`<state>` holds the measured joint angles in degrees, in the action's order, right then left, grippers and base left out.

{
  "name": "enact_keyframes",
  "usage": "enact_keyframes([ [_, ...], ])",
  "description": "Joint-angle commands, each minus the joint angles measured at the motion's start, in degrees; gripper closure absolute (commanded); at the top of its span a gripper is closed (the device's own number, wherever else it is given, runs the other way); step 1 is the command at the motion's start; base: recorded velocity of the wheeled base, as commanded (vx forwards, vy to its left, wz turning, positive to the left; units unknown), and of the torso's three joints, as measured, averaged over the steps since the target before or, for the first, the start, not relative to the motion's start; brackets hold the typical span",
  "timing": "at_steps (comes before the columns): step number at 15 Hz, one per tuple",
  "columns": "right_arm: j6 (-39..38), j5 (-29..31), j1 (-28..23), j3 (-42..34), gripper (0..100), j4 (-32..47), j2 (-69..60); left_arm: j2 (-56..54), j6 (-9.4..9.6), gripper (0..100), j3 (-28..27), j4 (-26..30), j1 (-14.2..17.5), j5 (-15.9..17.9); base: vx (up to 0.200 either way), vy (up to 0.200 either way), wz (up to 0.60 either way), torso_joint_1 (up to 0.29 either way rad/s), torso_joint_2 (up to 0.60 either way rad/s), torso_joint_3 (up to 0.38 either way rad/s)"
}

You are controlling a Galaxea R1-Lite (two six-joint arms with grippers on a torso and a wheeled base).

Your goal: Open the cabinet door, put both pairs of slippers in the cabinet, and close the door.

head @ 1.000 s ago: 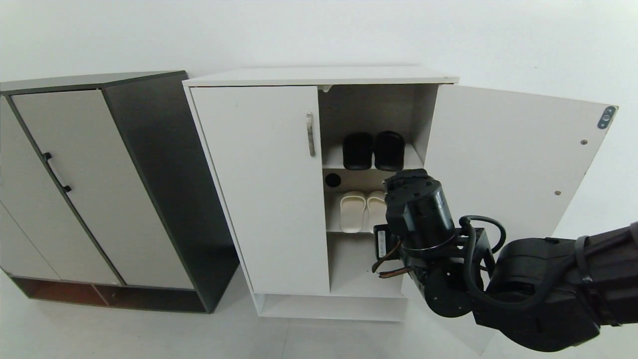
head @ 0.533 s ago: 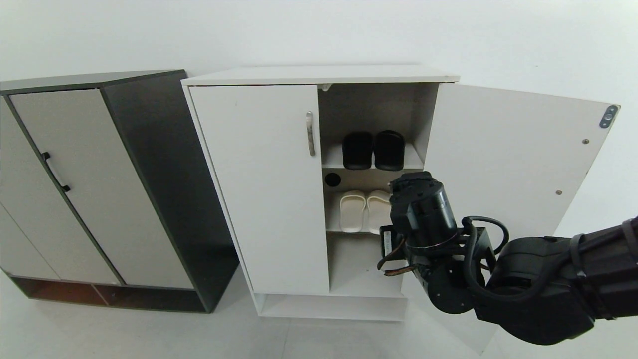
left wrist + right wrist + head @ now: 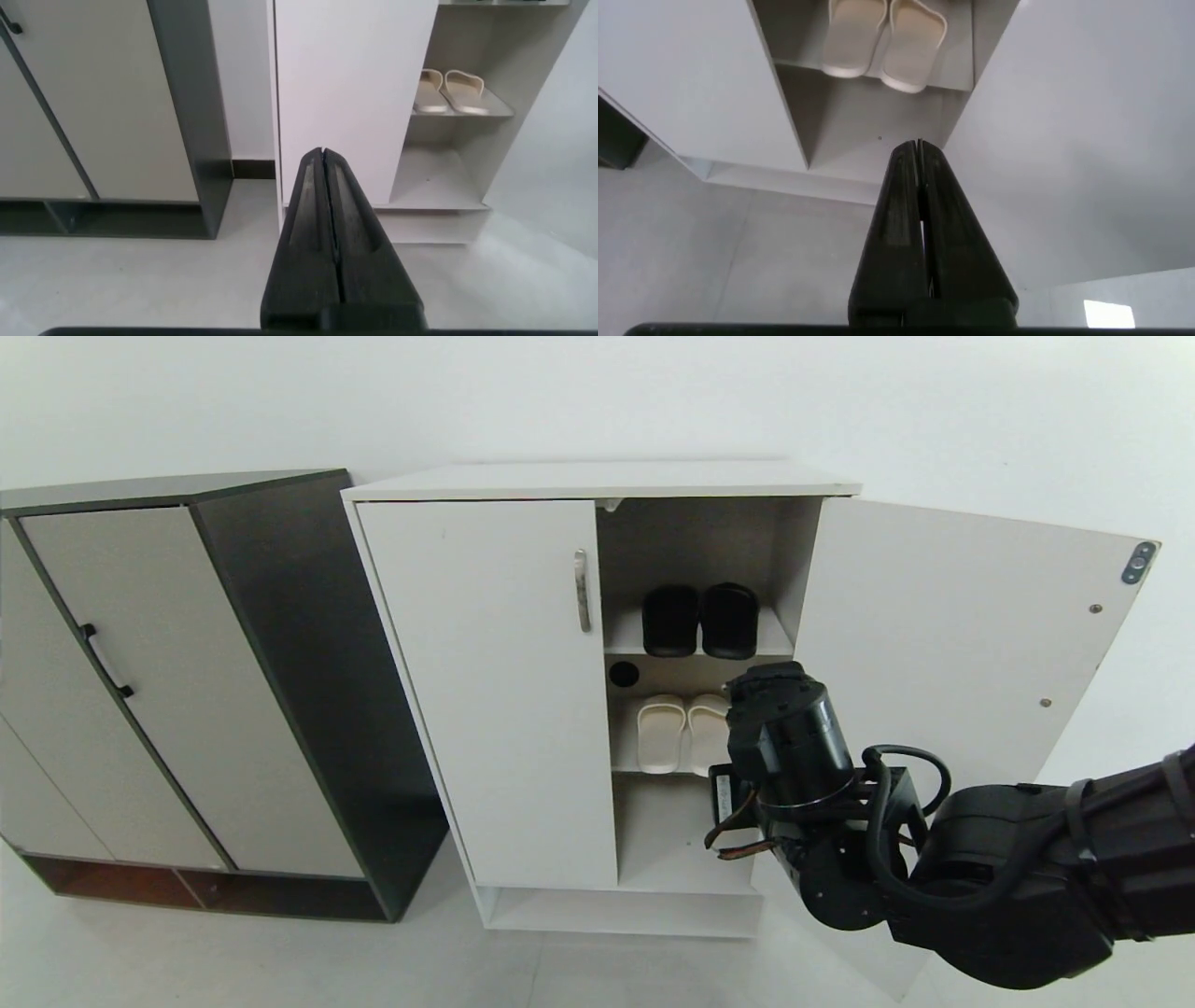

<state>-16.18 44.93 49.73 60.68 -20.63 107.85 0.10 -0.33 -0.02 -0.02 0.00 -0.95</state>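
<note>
The white cabinet stands with its right door swung wide open and its left door closed. A black pair of slippers lies on the upper shelf. A white pair of slippers lies on the middle shelf, also seen as slippers and slippers. My right arm hangs before the lower right of the opening, covering part of the white pair. The right gripper is shut and holds nothing, just outside the cabinet below the white pair. My left gripper is shut and empty, low over the floor facing the closed door.
A grey and dark cabinet with a black handle stands close to the left of the white one. The closed door carries a metal handle. Pale bare floor stretches in front, and the bottom shelf holds nothing.
My right arm has sunk very slightly in front of the opening. The slippers and both doors have stayed as they were.
</note>
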Motion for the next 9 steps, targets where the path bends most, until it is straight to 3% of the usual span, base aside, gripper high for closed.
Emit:
enact_keyframes([
  [1, 0.0, 0.0, -0.1, 0.0, 100, 0.1, 0.1, 0.1, -0.02, 100, 0.0, 0.1, 0.0, 0.0, 0.0, 0.0, 0.0, 0.017, -0.1, -0.29],
  [9, 0.0, 0.0, 0.0, 0.0, 100, 0.1, 0.1, 0.0, -0.11, 100, 0.0, 0.1, 0.0, 0.0, 0.0, 0.0, 0.0, 0.082, -0.46, -0.345],
])
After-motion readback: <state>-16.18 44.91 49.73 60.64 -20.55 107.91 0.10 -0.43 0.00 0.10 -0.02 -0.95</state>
